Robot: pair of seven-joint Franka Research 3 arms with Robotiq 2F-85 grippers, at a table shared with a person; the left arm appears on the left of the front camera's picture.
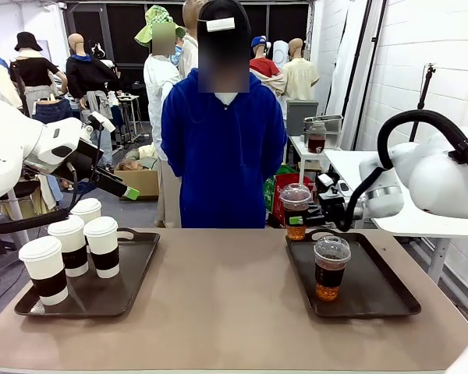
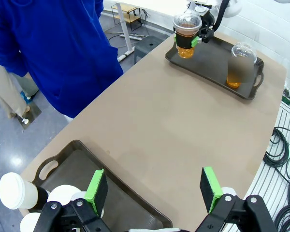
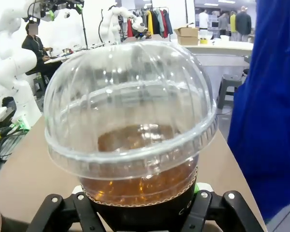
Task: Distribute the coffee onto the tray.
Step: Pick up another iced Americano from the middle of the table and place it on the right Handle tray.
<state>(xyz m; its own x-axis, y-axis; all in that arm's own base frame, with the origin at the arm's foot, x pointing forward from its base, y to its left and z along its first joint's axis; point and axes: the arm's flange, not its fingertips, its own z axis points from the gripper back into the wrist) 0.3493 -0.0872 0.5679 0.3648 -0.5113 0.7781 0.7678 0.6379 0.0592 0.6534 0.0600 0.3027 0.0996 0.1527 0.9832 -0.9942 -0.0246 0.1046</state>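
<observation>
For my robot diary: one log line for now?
right gripper: shut on iced coffee cup | left gripper: open, above left tray

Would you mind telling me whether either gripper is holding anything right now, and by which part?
The right gripper grips a clear lidded cup around its lower body. The left gripper is open, holding nothing.

We see an evenly lit indoor scene, bright overhead light and soft shadows under the paper cups (image 1: 74, 248) on the left tray (image 1: 132, 292). Ceiling lights glint on the domed lid (image 3: 130, 104), which looms large and slightly soft. Both wrist views bow outward at their edges. The far background looks sharp enough.
</observation>
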